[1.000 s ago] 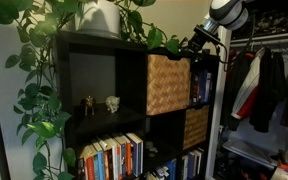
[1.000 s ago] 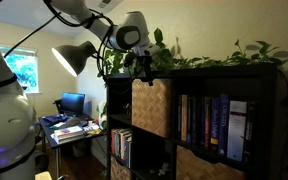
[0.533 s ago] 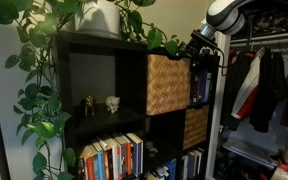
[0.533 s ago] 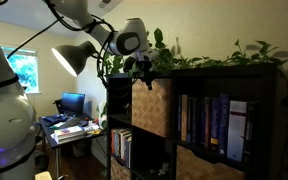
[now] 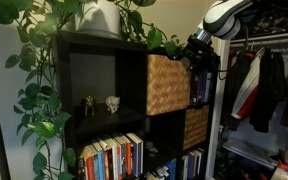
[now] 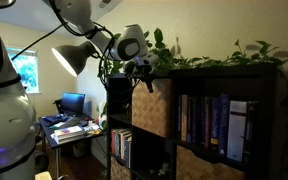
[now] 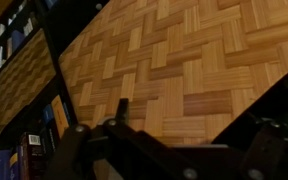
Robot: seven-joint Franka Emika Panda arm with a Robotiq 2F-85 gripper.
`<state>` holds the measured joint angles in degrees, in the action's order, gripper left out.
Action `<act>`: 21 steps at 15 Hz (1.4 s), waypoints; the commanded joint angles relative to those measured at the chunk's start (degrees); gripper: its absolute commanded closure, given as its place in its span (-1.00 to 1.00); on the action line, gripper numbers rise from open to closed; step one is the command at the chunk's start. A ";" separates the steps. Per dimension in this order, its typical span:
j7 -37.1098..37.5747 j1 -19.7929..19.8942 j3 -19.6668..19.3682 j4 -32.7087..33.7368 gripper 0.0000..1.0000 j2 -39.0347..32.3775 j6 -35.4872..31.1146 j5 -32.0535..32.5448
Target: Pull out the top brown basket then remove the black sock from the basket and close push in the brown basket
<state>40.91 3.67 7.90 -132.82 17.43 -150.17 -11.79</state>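
The top brown basket is a light tan woven cube that sits in the upper cubby of the black shelf. It also shows in the other exterior view and fills the wrist view. My gripper hovers at the basket's upper front corner, close to its face, as the exterior view from the other side also shows. In the wrist view the gripper has its fingers spread wide and nothing between them. The black sock is hidden.
A darker woven basket sits in the cubby below and shows in the wrist view. Books fill the lower cubbies and stand beside the basket. A trailing plant covers the shelf top. Clothes hang nearby.
My gripper has moved down and in towards the top front edge of the basket. The basket has not moved.
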 commanded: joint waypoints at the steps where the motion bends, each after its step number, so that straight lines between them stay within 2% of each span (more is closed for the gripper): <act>1: 3.17 0.74 0.10 1.19 -1.00 0.97 6.70 3.49; 6: 0.70 -0.82 -2.05 4.71 -1.00 1.31 19.88 1.76; 9: 1.08 -0.54 -2.32 6.03 -1.00 1.40 25.57 2.50; 21: -0.42 -1.13 -2.28 7.90 -1.00 4.40 38.51 2.71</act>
<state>41.03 3.31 6.00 -123.85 19.31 -115.80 -9.74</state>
